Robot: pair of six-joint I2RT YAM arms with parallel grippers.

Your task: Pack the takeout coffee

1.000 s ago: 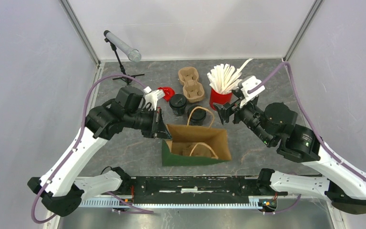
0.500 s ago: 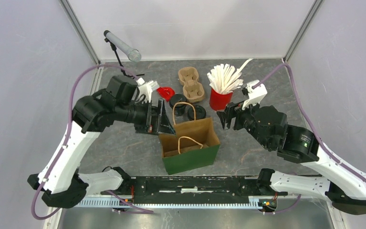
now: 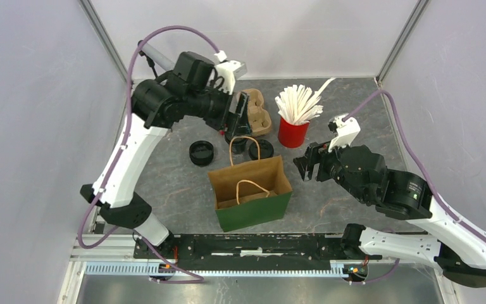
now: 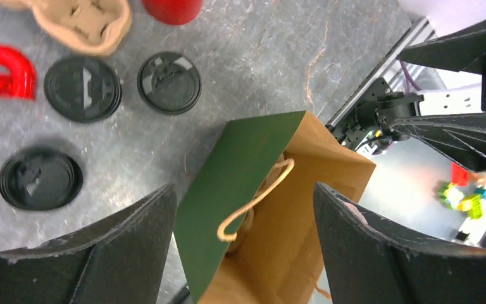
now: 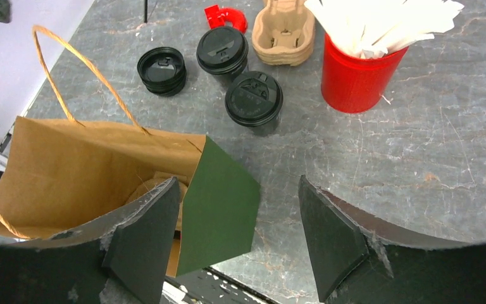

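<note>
Seen from my console: the green-and-brown paper bag (image 3: 250, 190) stands upright and open at the front middle of the table (image 3: 183, 183), both rope handles up, nothing gripping it. A tan shape lies in its bottom; I cannot make out what it is. Just right of the bag my right gripper (image 3: 307, 163) hovers with fingers spread wide and empty, its camera looking past the bag's green side.

Behind the bag sit the coffees. One black-lidded cup (image 3: 262, 149) stands just beyond the rear handle, and a second cup (image 5: 222, 49) a little farther back and to the left. A low black lid (image 3: 201, 152) lies apart on the left. Above that second cup my left gripper (image 3: 237, 115) hangs high, fingers parted, holding nothing, looking down on bag and lids.

At the back lies the cardboard cup carrier (image 3: 257, 115), with a red cup (image 3: 292, 132) full of white stirrers to its right and a small red piece (image 5: 226, 16) to its left.
</note>
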